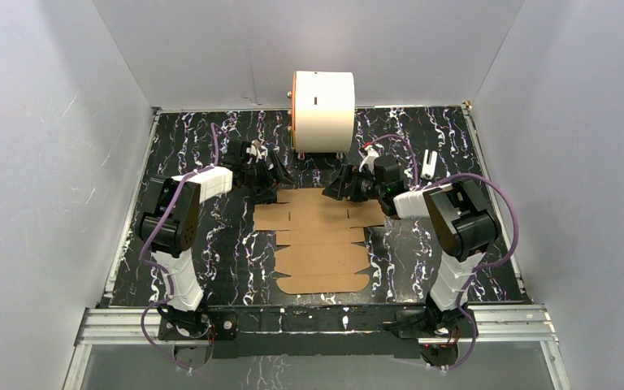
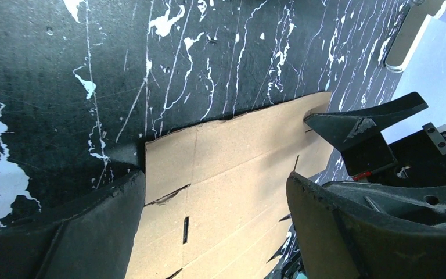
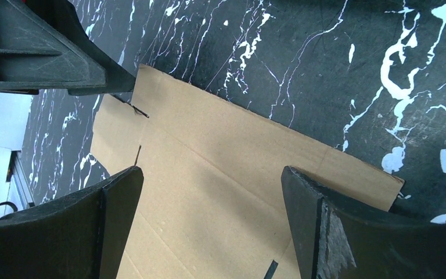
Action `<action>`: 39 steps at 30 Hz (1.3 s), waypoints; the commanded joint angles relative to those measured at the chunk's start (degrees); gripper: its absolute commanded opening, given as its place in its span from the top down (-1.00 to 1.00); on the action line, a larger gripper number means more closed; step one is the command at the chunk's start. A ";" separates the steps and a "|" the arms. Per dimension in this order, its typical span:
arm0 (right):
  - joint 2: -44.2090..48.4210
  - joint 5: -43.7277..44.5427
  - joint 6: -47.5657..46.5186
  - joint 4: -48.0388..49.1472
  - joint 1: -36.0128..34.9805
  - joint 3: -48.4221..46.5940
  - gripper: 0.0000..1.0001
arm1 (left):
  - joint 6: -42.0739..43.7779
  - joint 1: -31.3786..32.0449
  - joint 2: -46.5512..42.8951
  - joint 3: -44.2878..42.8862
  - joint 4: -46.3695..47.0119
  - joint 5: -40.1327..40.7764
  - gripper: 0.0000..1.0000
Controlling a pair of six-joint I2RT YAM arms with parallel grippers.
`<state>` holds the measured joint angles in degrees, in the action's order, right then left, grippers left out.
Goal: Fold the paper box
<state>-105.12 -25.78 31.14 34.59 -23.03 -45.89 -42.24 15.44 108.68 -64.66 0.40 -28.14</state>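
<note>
Top view shows the paper box lying flat, not folded yet. Left and right jaws hang spread wide over its far edge, holding nothing. Next, I think: lift that far flap.

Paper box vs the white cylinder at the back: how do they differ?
Colour: the paper box is plain brown; the white cylinder has an orange rim. Shape: the paper box lies flat and unfolded, the white cylinder rises as a bulky drum. Place: paper box mid-table, white cylinder at the far edge. Shared: both sit on the table.
</note>
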 commanded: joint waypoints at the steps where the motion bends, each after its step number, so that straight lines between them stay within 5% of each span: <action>1: -0.69 0.57 0.11 3.11 -0.69 0.71 -0.97 | -0.32 0.38 -1.86 -0.10 -0.70 -2.07 -0.72; 18: -2.51 1.51 0.07 3.40 -1.12 0.94 -0.97 | 1.64 1.96 -4.95 -0.62 -1.55 1.00 -0.07; 26: -2.68 1.35 0.16 3.51 -1.23 1.13 -0.97 | 6.49 5.16 -3.53 -5.23 -8.34 9.62 0.43; 39: -2.63 1.43 0.42 3.99 -1.19 1.83 -0.97 | 12.17 12.67 0.37 -13.02 -18.39 29.66 0.75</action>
<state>-106.56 -25.21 31.55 38.98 -23.77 -45.19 -32.80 26.20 108.29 -74.32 -12.73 -7.49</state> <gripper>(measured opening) 0.984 0.136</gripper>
